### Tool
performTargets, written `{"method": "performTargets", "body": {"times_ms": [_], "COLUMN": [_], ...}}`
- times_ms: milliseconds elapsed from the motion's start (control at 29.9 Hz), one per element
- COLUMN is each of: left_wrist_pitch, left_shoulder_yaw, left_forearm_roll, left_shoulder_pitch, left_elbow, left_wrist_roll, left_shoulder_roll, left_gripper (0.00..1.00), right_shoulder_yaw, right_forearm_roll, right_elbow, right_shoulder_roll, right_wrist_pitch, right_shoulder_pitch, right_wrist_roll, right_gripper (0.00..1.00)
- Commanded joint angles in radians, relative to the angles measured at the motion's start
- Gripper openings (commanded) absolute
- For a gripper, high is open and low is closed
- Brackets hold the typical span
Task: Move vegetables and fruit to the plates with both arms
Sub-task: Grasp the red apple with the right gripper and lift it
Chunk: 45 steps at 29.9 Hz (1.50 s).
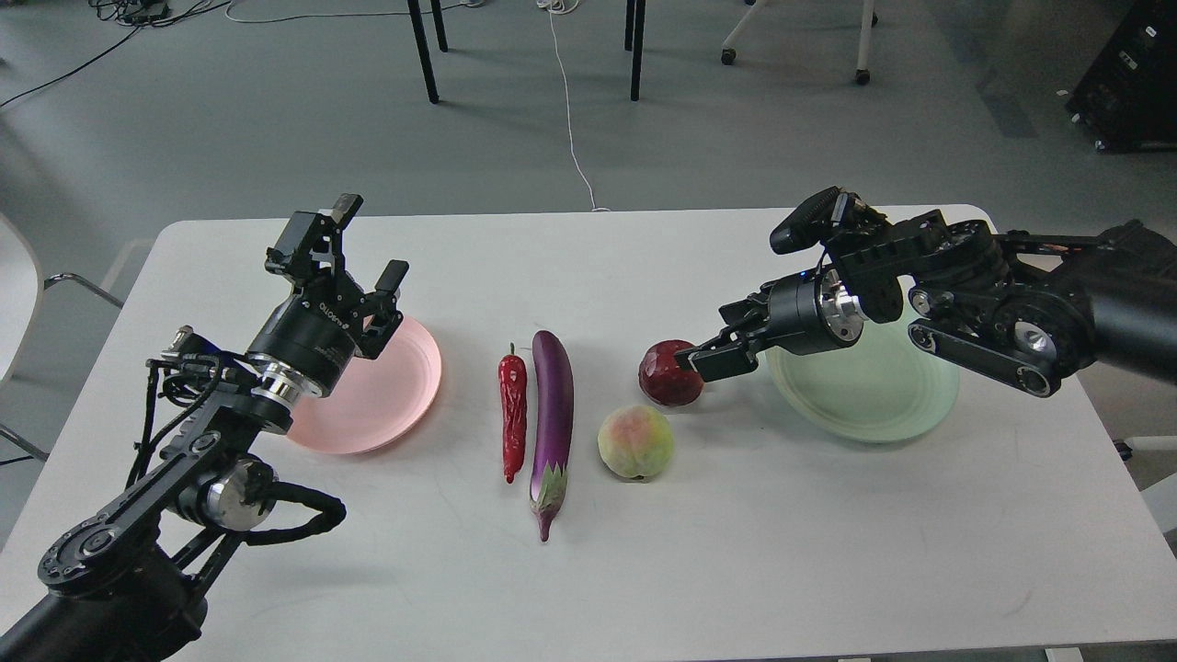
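Observation:
On the white table lie a red chili pepper, a purple eggplant, a dark red pomegranate and a yellow-green peach. A pale pink plate sits to their left and a mint green plate to their right, both bare. My left gripper is open and empty, raised above the pink plate's far left rim. My right gripper reaches leftward over the green plate. It looks open, with its fingers at the pomegranate's right side, hiding the crown.
The white table has bare surface along its front. My right arm spans over the green plate's far part. Chair and table legs and a white cable are on the floor beyond the table.

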Motion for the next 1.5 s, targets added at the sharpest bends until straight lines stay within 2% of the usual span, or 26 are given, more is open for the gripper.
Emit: {"method": "performTargets", "body": {"times_ms": [0, 267, 668, 701, 835, 969, 1002, 1236, 1470], "left_wrist_pitch": [0.000, -0.001, -0.001, -0.001, -0.001, -0.001, -0.001, -0.001, 0.000], "left_shoulder_yaw": [0.000, 0.000, 0.000, 0.000, 0.000, 0.000, 0.000, 0.000, 0.000], "left_forearm_roll": [0.000, 0.000, 0.000, 0.000, 0.000, 0.000, 0.000, 0.000, 0.000], "left_shoulder_pitch": [0.002, 0.000, 0.000, 0.000, 0.000, 0.000, 0.000, 0.000, 0.000], "left_elbow": [-0.004, -0.004, -0.004, -0.004, -0.007, -0.012, -0.012, -0.023, -0.034], "left_wrist_roll": [0.000, 0.000, 0.000, 0.000, 0.000, 0.000, 0.000, 0.000, 0.000], "left_shoulder_roll": [0.000, 0.002, 0.000, 0.000, 0.002, 0.002, 0.002, 0.003, 0.000], "left_gripper": [0.98, 0.98, 0.98, 0.98, 0.98, 0.98, 0.98, 0.98, 0.98], "right_shoulder_yaw": [-0.045, -0.077, -0.152, -0.157, -0.161, -0.161, -0.161, -0.158, -0.163], "right_forearm_roll": [0.000, 0.001, 0.001, 0.003, 0.003, 0.004, 0.006, 0.012, 0.001], "right_elbow": [-0.048, -0.124, -0.184, -0.184, -0.181, -0.175, -0.175, -0.158, -0.066], "right_shoulder_roll": [0.066, 0.154, 0.192, 0.194, 0.191, 0.186, 0.183, 0.094, -0.125], "right_wrist_pitch": [0.000, -0.009, -0.069, -0.069, -0.073, -0.073, -0.076, -0.084, -0.081], "right_shoulder_pitch": [0.009, 0.009, 0.009, 0.009, 0.009, 0.012, 0.014, 0.115, 0.189], "right_wrist_roll": [0.000, 0.000, 0.000, 0.000, 0.000, 0.000, 0.000, 0.000, 0.000], "right_gripper": [0.99, 0.98, 0.93, 0.90, 0.65, 0.44, 0.42, 0.42, 0.43]}}
